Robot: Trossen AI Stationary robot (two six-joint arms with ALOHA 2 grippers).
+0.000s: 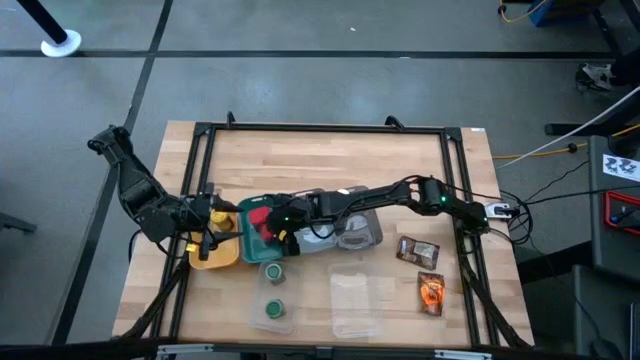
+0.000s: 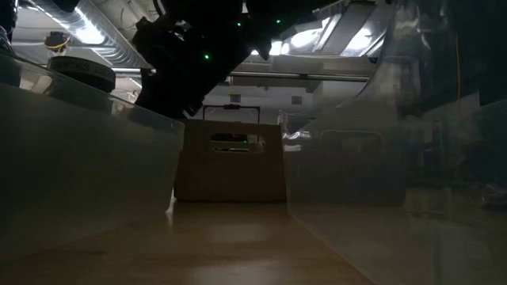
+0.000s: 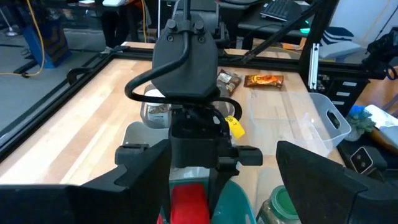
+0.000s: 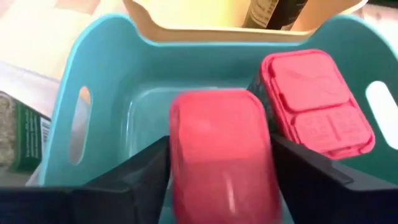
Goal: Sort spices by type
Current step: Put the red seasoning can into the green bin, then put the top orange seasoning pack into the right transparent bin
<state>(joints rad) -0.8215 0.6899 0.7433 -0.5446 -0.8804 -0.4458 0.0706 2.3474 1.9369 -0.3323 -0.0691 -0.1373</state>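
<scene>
My right gripper (image 4: 221, 168) reaches across from the table's right and hangs open over the teal tray (image 4: 99, 56). A red box (image 4: 221, 149) shows smeared between its fingers. A second red box (image 4: 317, 102) leans on the tray's wall. My left gripper (image 1: 208, 228) is open and touches nothing, over the yellow tray (image 1: 215, 252), which holds a dark jar (image 4: 273, 15). Two green-capped jars (image 1: 273, 272) stand nearer the front edge. Two pouches (image 1: 417, 250) lie flat at the right. My right gripper has the red box's two long sides (image 4: 180, 155) between its fingers, which slant down from the table's right. Whether the fingers touch the box I cannot tell. The box is above the teal tray's floor, with its broad face toward the wrist camera.
A grey tray (image 1: 355, 232) with jars sits under the right arm. Clear plastic bins stand near the front edge, one (image 1: 272, 318) holding both green-capped jars. Black frame rails (image 1: 470, 240) run along the table's sides. Bare wood shows at the far half.
</scene>
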